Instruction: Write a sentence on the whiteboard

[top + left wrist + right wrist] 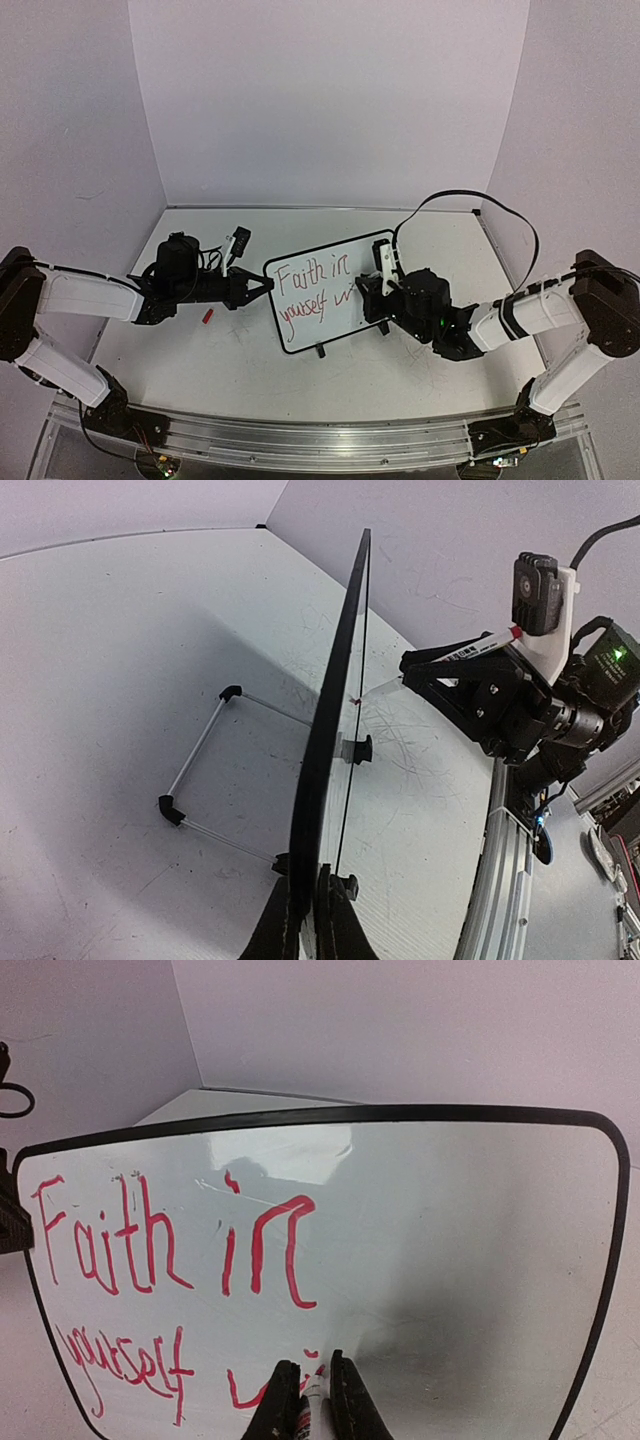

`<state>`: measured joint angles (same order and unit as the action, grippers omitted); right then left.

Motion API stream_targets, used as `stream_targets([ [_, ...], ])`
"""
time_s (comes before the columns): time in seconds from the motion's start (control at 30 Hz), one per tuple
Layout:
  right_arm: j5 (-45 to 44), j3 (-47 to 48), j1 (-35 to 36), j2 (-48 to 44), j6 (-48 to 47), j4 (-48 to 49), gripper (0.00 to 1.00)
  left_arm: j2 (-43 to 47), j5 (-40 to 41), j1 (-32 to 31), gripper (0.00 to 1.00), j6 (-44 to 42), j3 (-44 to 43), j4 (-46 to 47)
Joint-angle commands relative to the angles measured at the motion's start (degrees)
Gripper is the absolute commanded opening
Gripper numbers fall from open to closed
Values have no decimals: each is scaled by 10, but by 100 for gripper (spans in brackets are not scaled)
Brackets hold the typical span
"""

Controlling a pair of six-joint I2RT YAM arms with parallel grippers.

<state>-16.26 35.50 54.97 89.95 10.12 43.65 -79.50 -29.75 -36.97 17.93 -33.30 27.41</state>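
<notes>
Right claw (312, 1378): pressed together on a red marker (310, 1412), lower centre of its wrist view. The marker tip touches the whiteboard (460, 1260) at the end of the second written line.

Left claw (310, 900): pinching the whiteboard's left edge, bottom centre of its wrist view.

Whiteboard: centre of the top view, between the two claws, standing tilted on the desk (300, 385). Red writing reads "Faith in" above "yourself", followed by a few more strokes.

Wire stand (198, 748): flat on the desk behind the whiteboard.

Small red piece (208, 315): on the desk, left of centre, just below the left arm.
</notes>
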Motion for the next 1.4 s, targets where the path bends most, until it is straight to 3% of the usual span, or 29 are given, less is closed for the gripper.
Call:
stream_targets([
  [0.0, -4, -9, 1, 1, 22, -14, 0, 17, 15, -1, 0, -29, -10, -9],
  [0.43, -13, -13, 10, 8, 34, -16, 0, 17, 15, -1, 0, -30, -11, -11],
  [0.73, -21, -22, 6, -63, 1, -12, 0, 18, 16, -1, 0, -29, -11, -12],
  [1.37, -2, 9, -3, -23, -21, 12, 0, 16, 15, -2, 0, -30, -13, -14],
])
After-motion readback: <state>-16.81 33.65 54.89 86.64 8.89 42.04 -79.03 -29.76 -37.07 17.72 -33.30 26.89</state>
